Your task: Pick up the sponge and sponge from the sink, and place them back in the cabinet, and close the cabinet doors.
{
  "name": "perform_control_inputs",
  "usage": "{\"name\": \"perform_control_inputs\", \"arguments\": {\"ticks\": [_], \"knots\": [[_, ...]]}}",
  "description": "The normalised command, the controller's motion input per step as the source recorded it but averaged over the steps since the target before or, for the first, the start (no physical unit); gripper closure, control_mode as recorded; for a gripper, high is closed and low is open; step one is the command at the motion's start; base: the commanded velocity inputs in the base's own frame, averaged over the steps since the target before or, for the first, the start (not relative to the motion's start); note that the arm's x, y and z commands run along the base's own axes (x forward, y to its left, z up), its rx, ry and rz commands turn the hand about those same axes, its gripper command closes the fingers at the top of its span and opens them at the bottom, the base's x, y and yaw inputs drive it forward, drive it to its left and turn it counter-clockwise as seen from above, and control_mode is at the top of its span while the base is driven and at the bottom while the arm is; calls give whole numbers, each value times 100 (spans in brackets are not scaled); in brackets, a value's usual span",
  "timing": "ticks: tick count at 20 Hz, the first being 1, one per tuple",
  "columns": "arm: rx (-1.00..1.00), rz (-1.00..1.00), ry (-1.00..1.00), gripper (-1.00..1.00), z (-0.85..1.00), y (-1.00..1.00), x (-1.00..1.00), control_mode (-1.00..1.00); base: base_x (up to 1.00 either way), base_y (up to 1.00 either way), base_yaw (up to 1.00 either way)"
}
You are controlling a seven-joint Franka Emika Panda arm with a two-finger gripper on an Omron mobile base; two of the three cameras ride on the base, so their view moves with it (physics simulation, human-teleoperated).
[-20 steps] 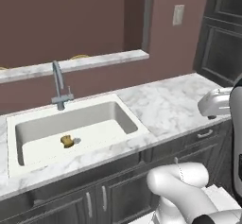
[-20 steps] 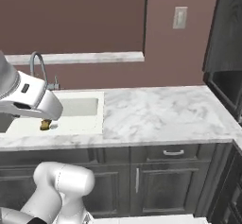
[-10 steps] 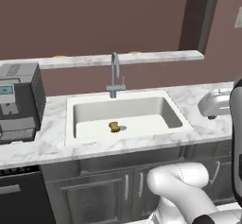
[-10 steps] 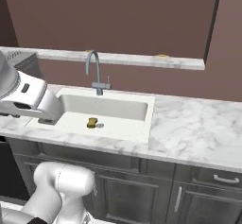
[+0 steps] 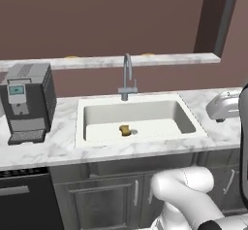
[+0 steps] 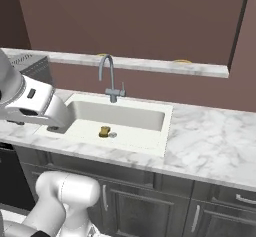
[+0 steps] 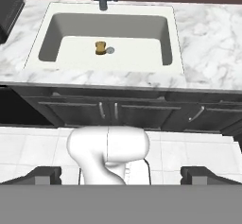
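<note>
My fingers (image 7: 120,173), spread wide at frame bottom, hang over the floor, short of the sink (image 7: 176,53); the tan sponge (image 7: 100,47) at centre looks light, soft, best pinched across its sides.

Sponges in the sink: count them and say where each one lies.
1. A golden-tan sponge lies on the floor of the sink, beside the drain and in front of the faucet. No second sponge shows in the basin; the near wall might hide one.
</note>
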Motion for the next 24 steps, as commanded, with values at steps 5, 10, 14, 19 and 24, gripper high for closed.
{"name": "perform_control_inputs", "arguments": {"ticks": [5,10,14,19,24], "knots": [[0,0,0,-100,0,0,0,100,40,11,0],[0,0,0,-100,0,0,0,100,33,11,0],[0,0,0,-100,0,0,0,100,8,8,-3],[0,0,0,-100,0,0,0,100,6,13,-13],[0,0,0,-100,0,0,0,100,10,28,-17]]}}
